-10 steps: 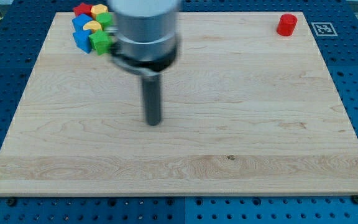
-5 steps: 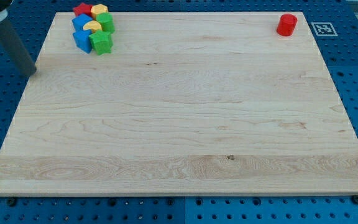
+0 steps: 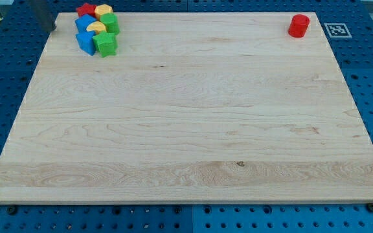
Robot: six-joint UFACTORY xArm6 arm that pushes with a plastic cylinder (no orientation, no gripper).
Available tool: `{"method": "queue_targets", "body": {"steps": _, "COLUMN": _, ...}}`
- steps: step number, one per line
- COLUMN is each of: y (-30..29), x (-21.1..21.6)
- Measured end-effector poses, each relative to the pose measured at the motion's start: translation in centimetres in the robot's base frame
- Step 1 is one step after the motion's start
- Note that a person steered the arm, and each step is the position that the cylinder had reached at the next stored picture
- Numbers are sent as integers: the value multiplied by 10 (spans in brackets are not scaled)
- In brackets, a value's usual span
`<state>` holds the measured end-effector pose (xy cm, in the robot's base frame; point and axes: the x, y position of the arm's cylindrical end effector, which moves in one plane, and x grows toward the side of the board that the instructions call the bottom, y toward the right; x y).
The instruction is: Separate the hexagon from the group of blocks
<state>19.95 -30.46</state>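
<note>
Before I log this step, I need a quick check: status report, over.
My tip at the view's top left, just left of the cluster, touching no block. Yellow hexagon packed against red block and green block. Red cylinder far right, clear.

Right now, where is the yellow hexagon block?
The yellow hexagon sits at the view's top left, at the cluster's top edge, right of a red block and above a green block.

one raised camera looks down, slanted, across the whole wooden board point(image 3: 186, 129).
</note>
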Motion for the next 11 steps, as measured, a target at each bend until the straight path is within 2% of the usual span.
{"method": "queue_targets", "body": {"steps": 2, "y": 11, "x": -8}}
{"method": "queue_targets", "body": {"steps": 3, "y": 96, "x": -8}}
{"method": "queue_targets", "body": {"steps": 4, "y": 193, "x": 9}}
{"method": "queue_targets", "body": {"steps": 5, "y": 268, "x": 49}}
{"method": "queue_targets", "body": {"steps": 6, "y": 267, "x": 51}}
{"method": "queue_targets", "body": {"steps": 8, "y": 192, "x": 40}}
{"method": "queue_targets", "body": {"steps": 9, "y": 176, "x": -5}}
{"method": "queue_targets", "body": {"steps": 10, "y": 197, "x": -7}}
{"method": "queue_targets", "body": {"steps": 11, "y": 297, "x": 5}}
